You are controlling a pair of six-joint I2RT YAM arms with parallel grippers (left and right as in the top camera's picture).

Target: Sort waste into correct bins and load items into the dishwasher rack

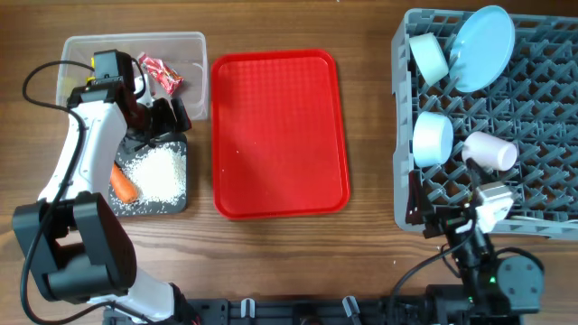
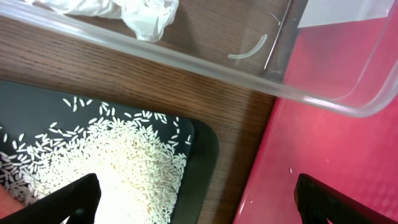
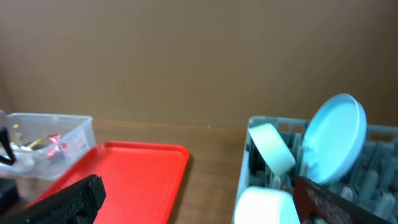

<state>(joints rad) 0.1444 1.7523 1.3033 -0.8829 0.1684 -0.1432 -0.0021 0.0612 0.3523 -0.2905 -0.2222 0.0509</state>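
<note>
The clear tub [image 1: 135, 54] at the back left holds a red wrapper [image 1: 161, 74] and white tissue [image 2: 143, 15]. The black tray [image 1: 176, 200] in front of it holds rice [image 1: 161, 171] and the carrot [image 1: 124, 183]. My left gripper [image 1: 167, 126] is open and empty, low over the tray's far right corner, above the rice [image 2: 124, 168]. The grey rack [image 1: 542, 117] holds the blue plate [image 1: 483, 47], two bowls [image 1: 429, 56] [image 1: 432, 137] and the pink cup [image 1: 492, 152]. My right gripper [image 1: 440, 215] is open and empty at the rack's front left corner. The yellow cup and the spoon are out of view.
A large red tray [image 1: 280, 135] lies between the bins and the rack, with a few rice grains on it [image 2: 291, 170]. The right wrist view shows the red tray [image 3: 124, 174], the tub [image 3: 56, 134], the plate [image 3: 336, 137] and a bowl [image 3: 270, 146].
</note>
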